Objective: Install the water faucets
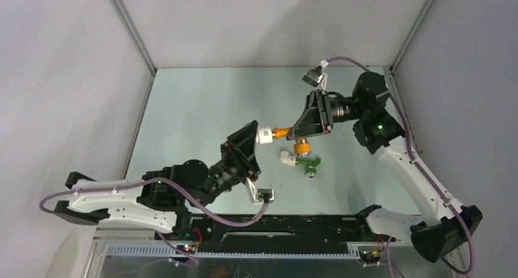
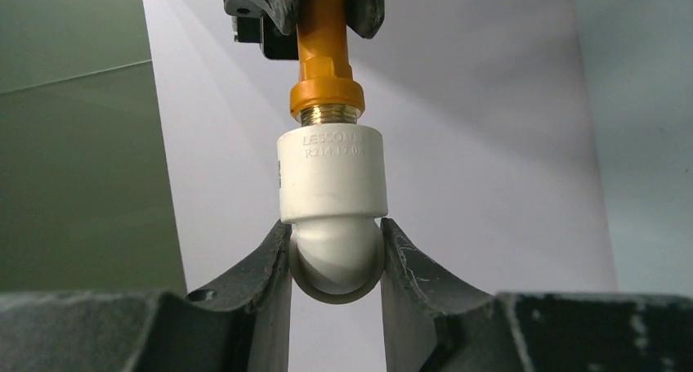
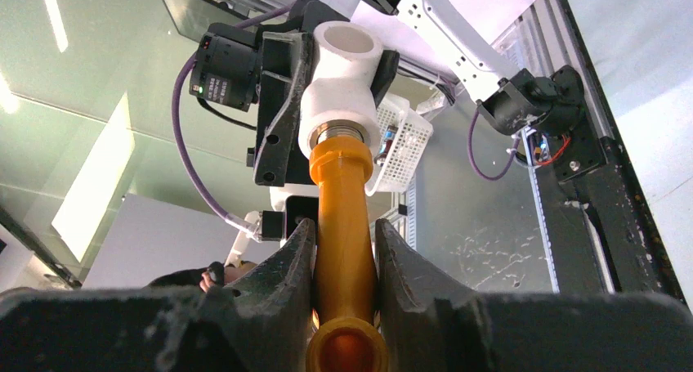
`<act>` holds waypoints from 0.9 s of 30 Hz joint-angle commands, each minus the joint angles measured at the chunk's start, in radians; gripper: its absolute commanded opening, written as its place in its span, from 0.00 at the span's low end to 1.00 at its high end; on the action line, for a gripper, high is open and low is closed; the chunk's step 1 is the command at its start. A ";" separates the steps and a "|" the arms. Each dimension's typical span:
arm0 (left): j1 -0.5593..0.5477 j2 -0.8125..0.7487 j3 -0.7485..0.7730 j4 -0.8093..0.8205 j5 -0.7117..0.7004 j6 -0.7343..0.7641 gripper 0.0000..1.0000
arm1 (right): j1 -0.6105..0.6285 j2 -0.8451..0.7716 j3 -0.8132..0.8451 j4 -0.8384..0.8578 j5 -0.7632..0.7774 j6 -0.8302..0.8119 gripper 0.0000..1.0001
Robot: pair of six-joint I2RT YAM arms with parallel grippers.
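The orange water faucet (image 1: 282,132) hangs above the table between both arms. My right gripper (image 1: 308,124) is shut on its body (image 3: 343,217), and its knob (image 1: 301,148) points down. Its brass thread sits in the mouth of a white elbow fitting (image 2: 331,188). My left gripper (image 2: 335,262) is shut on the rounded bend of that elbow (image 1: 265,135). The green water faucet (image 1: 310,163) lies on the table just below them, with a second white elbow (image 1: 286,160) at its left end.
Grey walls and slanted metal frame posts (image 1: 131,27) close in the pale green table (image 1: 201,107). A black rail (image 1: 293,226) runs along the near edge. A white plastic basket (image 3: 402,139) shows behind the left arm in the right wrist view.
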 commanded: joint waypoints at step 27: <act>-0.039 -0.039 -0.054 0.102 -0.022 -0.070 1.00 | -0.032 0.000 0.011 -0.102 0.047 -0.102 0.00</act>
